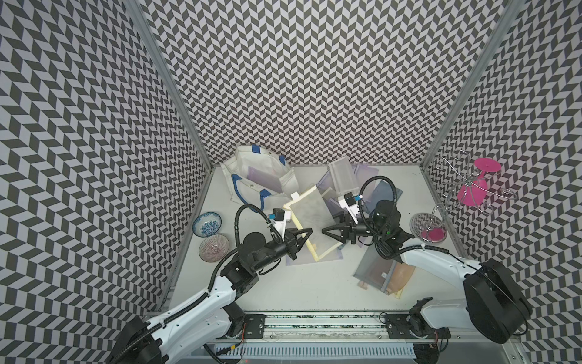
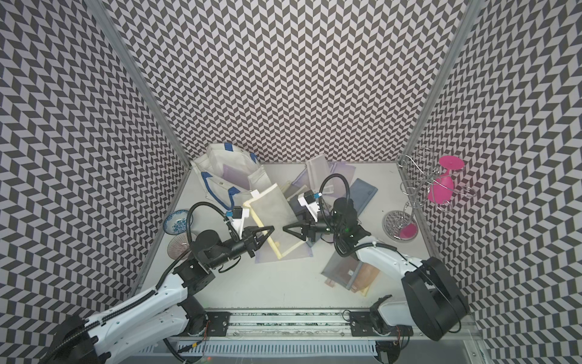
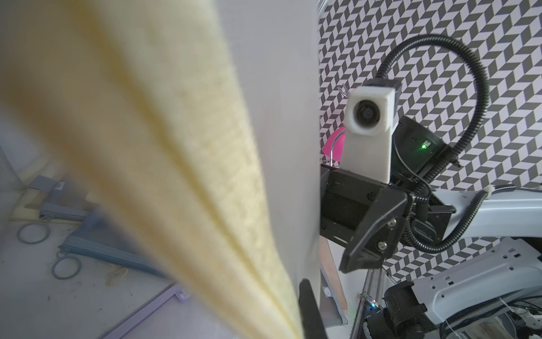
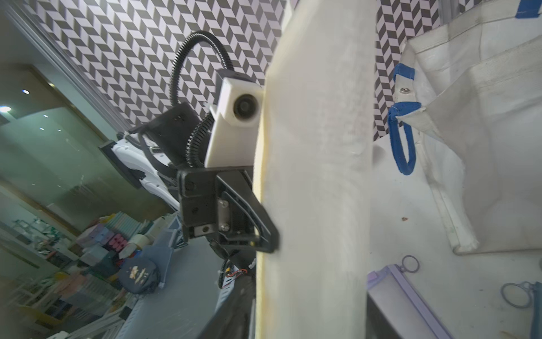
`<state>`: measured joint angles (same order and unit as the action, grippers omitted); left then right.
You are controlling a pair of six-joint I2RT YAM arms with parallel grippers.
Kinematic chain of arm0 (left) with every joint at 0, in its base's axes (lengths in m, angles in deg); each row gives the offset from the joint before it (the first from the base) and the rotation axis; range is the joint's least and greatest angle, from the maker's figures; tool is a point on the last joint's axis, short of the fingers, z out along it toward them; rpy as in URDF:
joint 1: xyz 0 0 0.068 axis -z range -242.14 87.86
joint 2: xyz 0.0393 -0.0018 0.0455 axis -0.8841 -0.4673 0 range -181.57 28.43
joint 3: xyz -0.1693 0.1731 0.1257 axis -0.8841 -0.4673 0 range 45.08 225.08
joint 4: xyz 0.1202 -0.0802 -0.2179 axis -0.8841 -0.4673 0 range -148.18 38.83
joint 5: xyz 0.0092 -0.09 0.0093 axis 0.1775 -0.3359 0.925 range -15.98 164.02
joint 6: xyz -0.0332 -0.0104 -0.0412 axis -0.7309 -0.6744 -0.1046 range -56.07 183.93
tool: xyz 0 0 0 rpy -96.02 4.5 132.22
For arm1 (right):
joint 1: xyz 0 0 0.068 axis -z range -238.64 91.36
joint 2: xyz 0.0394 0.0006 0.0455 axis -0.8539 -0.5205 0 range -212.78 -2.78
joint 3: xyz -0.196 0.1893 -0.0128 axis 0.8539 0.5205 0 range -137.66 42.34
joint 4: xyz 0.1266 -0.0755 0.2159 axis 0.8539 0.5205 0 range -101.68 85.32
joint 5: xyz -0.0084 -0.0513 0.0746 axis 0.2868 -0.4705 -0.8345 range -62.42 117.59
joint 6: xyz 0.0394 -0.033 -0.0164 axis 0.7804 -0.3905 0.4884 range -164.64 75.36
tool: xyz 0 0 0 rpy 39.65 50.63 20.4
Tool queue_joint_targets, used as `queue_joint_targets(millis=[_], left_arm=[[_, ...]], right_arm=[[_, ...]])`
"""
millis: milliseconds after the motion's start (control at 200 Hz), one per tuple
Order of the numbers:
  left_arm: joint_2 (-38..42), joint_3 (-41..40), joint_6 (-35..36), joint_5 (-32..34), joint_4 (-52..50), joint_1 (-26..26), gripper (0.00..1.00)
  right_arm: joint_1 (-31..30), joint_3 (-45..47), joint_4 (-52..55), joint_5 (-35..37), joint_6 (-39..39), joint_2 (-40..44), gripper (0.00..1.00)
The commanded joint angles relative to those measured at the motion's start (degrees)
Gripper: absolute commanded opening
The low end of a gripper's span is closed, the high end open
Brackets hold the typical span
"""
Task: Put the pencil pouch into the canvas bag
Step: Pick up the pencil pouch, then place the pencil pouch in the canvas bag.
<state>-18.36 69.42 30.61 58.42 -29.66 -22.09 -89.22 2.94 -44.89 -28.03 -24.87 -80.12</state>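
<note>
Tightly, left pincer (image 1: 305, 234) grips pouch (image 1: 310, 211); grey-pouch label (image 1: 384, 274) illegible.

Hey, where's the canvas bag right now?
In both top views the canvas bag sits in the far left corner of the table, with the yellow-edged pencil pouch right beside it.

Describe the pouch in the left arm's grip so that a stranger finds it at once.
Find the white canvas bag in the table's far left corner. Right in front of it is a grey mesh pouch, the fingers of the left gripper shut on its edge. It alone is gripped, and its pale yellow border differs from the purple pouch and blue pouch nearby.
</note>
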Motion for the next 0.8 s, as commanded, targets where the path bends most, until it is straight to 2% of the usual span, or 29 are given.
queue_joint_targets(millis=[0,20,105,215,396,566,666,791], left_arm=[[3.4,2.7,-0.9,6.0,-9.1,-1.3,0.00],[3.5,3.6,-1.2,6.5,-11.1,-2.0,0.00],[2.9,8.5,-2.1,6.4,-20.1,-6.8,0.00],[1.7,14.6,-2.0,3.3,-26.1,-14.0,0.00],[-3.9,25.6,-2.3,-1.9,-30.3,-28.6,0.00],[-12.6,33.2,-6.0,-4.4,-28.1,-39.5,0.00],[-17.5,36.2,-6.7,-2.8,-25.8,-42.5,0.00],[-24.1,40.8,-3.6,1.0,-24.5,-42.6,0.00]], right_arm=[[0.5,-0.2,1.0,5.6,-0.7,1.3,0.93],[0.6,0.0,1.2,6.4,-0.8,1.7,1.00],[1.3,0.8,2.8,10.4,-1.9,3.5,0.99],[1.7,1.5,5.6,16.7,-4.2,6.6,0.99],[1.8,3.7,6.3,25.4,-5.0,11.3,0.99],[1.8,5.4,4.1,26.6,-4.9,12.5,0.99],[1.8,5.1,4.8,26.7,-5.3,12.1,0.99],[1.9,5.3,4.5,26.9,-5.4,12.4,0.99]])
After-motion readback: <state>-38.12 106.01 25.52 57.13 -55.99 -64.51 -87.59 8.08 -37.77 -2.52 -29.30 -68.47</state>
